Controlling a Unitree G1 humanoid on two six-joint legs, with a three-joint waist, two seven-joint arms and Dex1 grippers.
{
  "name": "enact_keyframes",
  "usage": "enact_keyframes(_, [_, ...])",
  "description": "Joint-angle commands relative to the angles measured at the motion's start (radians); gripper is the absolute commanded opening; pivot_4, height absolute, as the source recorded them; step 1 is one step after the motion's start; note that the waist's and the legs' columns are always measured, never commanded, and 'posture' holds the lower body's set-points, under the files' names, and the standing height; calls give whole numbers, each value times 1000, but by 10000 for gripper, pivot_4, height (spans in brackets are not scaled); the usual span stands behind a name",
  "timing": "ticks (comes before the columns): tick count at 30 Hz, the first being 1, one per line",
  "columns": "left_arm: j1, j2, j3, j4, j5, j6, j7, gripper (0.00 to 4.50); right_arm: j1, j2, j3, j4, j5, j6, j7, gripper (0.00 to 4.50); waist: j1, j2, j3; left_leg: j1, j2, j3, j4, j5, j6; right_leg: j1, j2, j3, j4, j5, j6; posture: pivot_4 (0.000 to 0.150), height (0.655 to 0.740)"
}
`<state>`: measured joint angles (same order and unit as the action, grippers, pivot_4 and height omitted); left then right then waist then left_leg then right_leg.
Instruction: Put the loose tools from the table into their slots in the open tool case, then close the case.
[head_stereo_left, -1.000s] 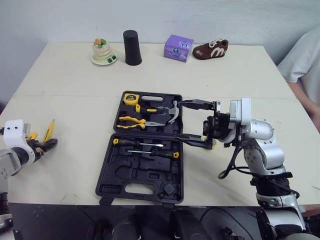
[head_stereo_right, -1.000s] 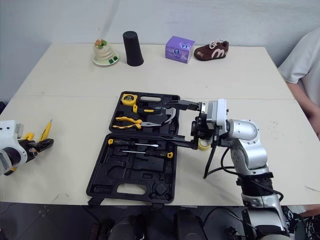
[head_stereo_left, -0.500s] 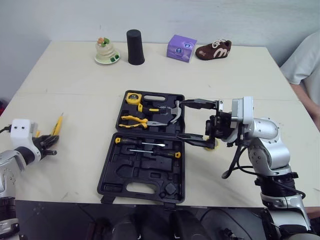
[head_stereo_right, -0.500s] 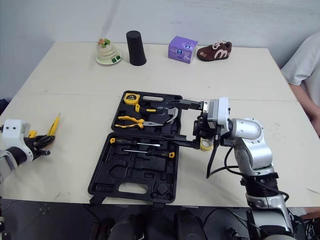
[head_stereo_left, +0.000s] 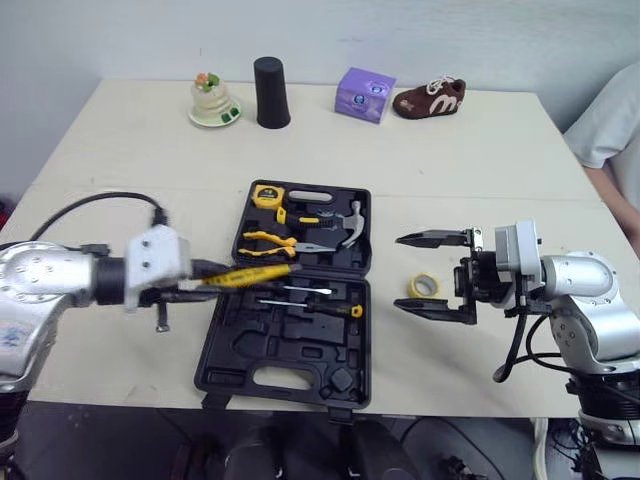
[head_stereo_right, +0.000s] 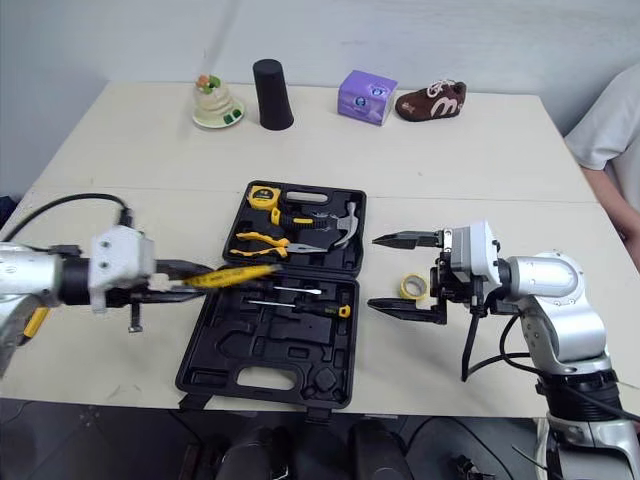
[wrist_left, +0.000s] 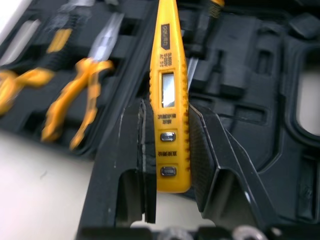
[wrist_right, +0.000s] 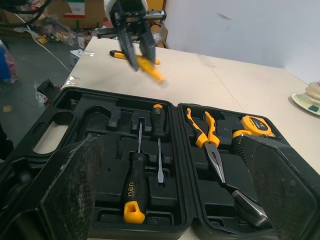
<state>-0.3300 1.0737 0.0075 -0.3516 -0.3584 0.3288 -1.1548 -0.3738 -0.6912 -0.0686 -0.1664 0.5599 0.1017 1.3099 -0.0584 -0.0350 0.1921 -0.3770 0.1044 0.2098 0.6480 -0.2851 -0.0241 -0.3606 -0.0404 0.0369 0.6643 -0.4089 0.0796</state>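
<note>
- Head views: a black tool case (head_stereo_left: 290, 345) lies open in the middle of a pale table (head_stereo_left: 450, 150). The left gripper (head_stereo_left: 222, 279) reaches in from the case's left side. It is clamped on a yellow tester pen (head_stereo_left: 250, 274), whose tip hangs over the case near its hinge line. The right gripper (head_stereo_left: 398, 272) hovers just right of the case, spread wide and empty. A roll of tape (head_stereo_left: 423, 286) lies on the table near it.
- Left wrist view: two black fingers (wrist_left: 210, 150) press both sides of the pen's button end. Yellow pliers (wrist_left: 75, 110) sit in the case beneath.
- Right wrist view: the pads (wrist_right: 70, 185) stand far apart with nothing between them. Beyond them, two screwdrivers (wrist_right: 135, 192) and a tape measure (wrist_right: 252, 125) sit in their slots.
</note>
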Motion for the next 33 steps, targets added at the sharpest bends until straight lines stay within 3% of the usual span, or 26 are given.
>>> enact_keyframes(1, [-162, 11, -205, -47, 187, 57, -42, 5283, 4, -2, -29, -26, 10, -16, -19, 45000, 3, 0, 0, 0, 0, 0, 0, 0, 0, 0, 0, 0, 0, 0, 0, 1500, 7400])
enact_keyframes(11, [-301, -43, -372, -89, 271, 250, -77, 5283, 39, -9, -51, -49, 19, -21, -30, 45000, 2, 0, 0, -1, 3, -2, 1, 0, 0, -1, 4, 3, 0, 0, 0, 1500, 7400])
enact_keyframes(27, [-263, 23, -364, -58, 381, 272, -38, 5282, 131, -14, -82, 7, 24, -116, 38, 45000, 3, 0, 0, 0, 4, -3, 8, 0, 0, 0, 4, 5, 8, 0, 0, 1500, 7400])
enact_keyframes(33, [-253, -19, -347, -64, 364, 293, -29, 5282, 141, -15, -90, 16, 28, -128, 59, 45000, 6, 0, 0, 1, 5, -3, 9, 0, 0, 1, 3, 5, 8, 0, 0, 1500, 7400])
